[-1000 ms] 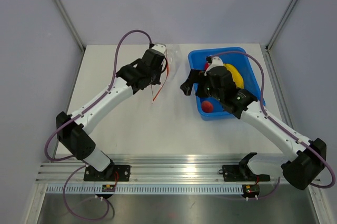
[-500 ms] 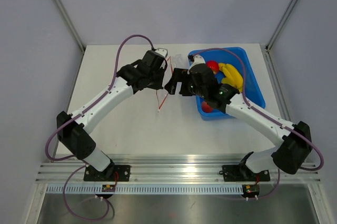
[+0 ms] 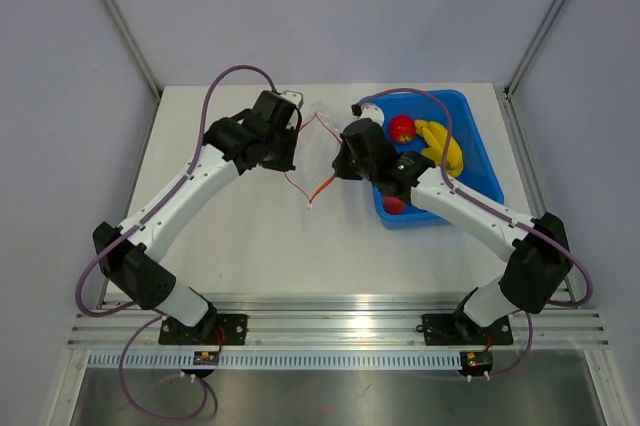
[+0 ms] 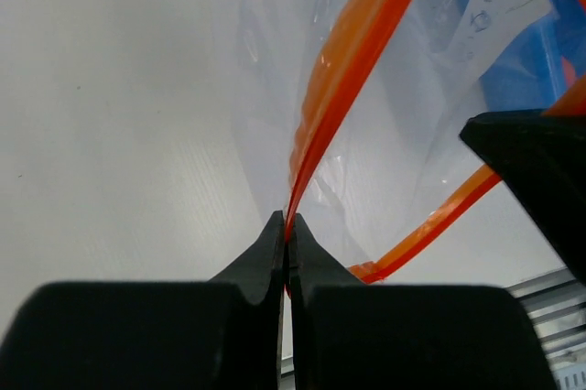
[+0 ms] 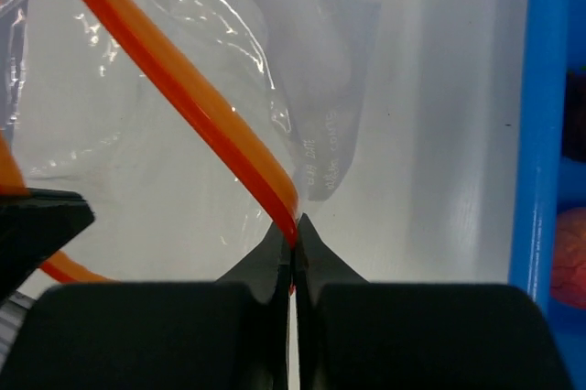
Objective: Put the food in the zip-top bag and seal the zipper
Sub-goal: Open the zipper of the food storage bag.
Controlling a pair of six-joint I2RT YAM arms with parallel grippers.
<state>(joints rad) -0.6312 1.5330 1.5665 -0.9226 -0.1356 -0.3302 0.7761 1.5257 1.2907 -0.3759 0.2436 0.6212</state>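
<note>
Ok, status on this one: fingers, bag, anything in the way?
Left gripper shut on the zipper, right gripper shut on its other side. Bag mouth held open between them. Banana in the blue bin, tomato beside it.

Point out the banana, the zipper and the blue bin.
banana [image 3: 443, 144], top view, middle of its yellow curve.
zipper [image 4: 343, 51], left wrist view, middle of the orange strip.
blue bin [image 3: 484, 146], top view, its right rim.

white links [image 3: 180, 201], black joints [image 3: 250, 138], purple cables [image 3: 226, 74]
</note>
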